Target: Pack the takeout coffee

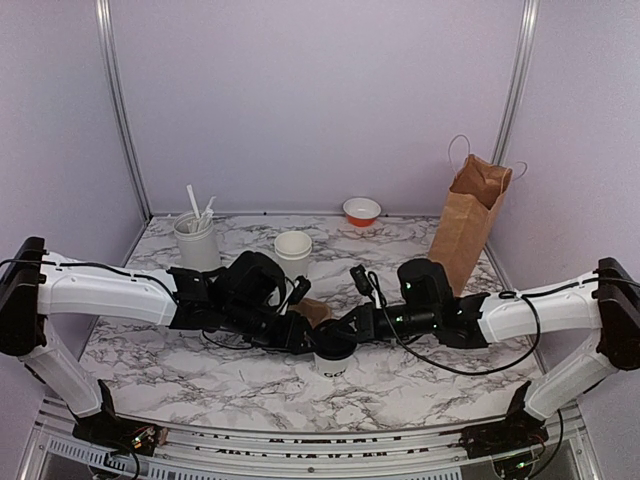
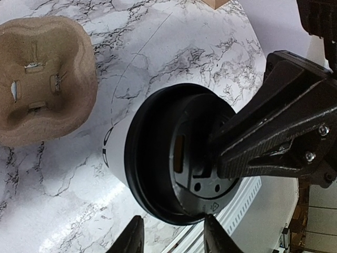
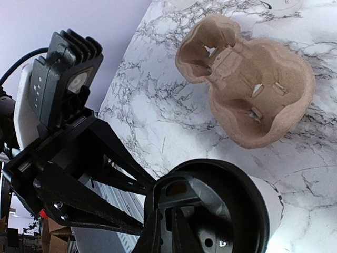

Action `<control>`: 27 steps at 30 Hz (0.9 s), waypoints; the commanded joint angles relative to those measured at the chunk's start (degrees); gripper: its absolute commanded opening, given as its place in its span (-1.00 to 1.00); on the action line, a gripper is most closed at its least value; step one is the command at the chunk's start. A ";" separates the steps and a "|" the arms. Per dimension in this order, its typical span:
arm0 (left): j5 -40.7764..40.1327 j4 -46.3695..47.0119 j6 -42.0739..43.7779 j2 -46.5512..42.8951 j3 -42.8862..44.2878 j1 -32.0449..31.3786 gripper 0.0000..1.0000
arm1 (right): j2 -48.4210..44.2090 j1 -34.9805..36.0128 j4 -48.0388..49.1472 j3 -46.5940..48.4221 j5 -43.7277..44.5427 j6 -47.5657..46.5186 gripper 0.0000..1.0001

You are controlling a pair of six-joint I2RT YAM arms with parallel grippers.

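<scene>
Right gripper [image 3: 168, 229] closed, pressing lid [image 3: 237, 211] onto coffee cup [image 2: 118, 153], likely sealing; left gripper [image 2: 171, 234] half-open, bracketing it, holding nothing.

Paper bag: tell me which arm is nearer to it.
Right. The right arm passes close by the base of the paper bag; the left arm lies on the other side of the takeout coffee.

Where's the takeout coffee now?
In the top view, the takeout coffee stands mid-table between the left gripper and right gripper, just nearer than the brown cup carrier.
</scene>
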 commanded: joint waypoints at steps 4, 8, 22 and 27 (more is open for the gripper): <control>-1.12 -1.97 0.74 1.98 -0.11 -0.18 -0.31 | 2.00 0.99 -2.10 -0.62 2.15 0.95 -0.84; -0.98 -2.14 0.98 2.29 0.10 -0.19 -0.34 | 2.09 0.99 -2.04 -0.89 2.39 1.01 -0.85; -1.41 -2.31 0.78 2.97 1.11 -0.47 -0.38 | 2.43 0.99 -1.31 -1.65 2.40 1.48 -0.85; -2.99 -4.13 -0.58 4.43 2.22 0.23 -0.38 | 2.50 1.04 -1.28 -1.82 2.48 1.41 -0.85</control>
